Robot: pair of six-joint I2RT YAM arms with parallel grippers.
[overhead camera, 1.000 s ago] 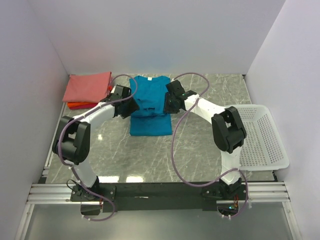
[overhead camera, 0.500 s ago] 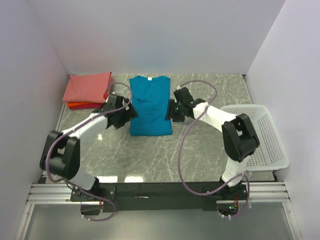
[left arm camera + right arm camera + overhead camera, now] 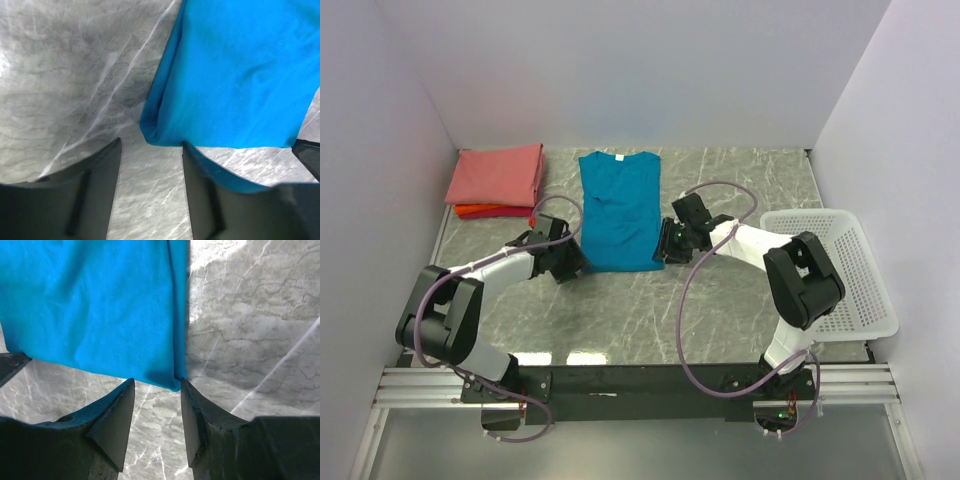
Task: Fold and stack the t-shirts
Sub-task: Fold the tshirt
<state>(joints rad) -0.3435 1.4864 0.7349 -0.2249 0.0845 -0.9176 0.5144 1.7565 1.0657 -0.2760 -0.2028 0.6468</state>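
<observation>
The teal-blue t-shirt (image 3: pixel 620 210) lies flat mid-table as a long narrow strip, sleeves folded in and white neck label at the far end. My left gripper (image 3: pixel 571 266) is low at its near left corner and stands open. In the left wrist view that gripper (image 3: pixel 151 144) has only bare table between its fingers, with the shirt's corner (image 3: pixel 152 132) just beyond the tips. My right gripper (image 3: pixel 666 248) is open at the near right corner. In the right wrist view the shirt's corner (image 3: pixel 172 382) reaches the mouth of this gripper (image 3: pixel 156 383). A folded salmon-pink t-shirt (image 3: pixel 498 173) rests on an orange-red one (image 3: pixel 478 211) at the far left.
A white mesh basket (image 3: pixel 832 270) stands at the right edge of the marbled table (image 3: pixel 620 310). White walls close the back and both sides. The arms' bases and a metal rail (image 3: pixel 640 385) run along the near edge.
Both grippers have let go at the shirt's sides and drawn back toward me, down to its near corners. The shirt now lies flat as a narrow strip.
</observation>
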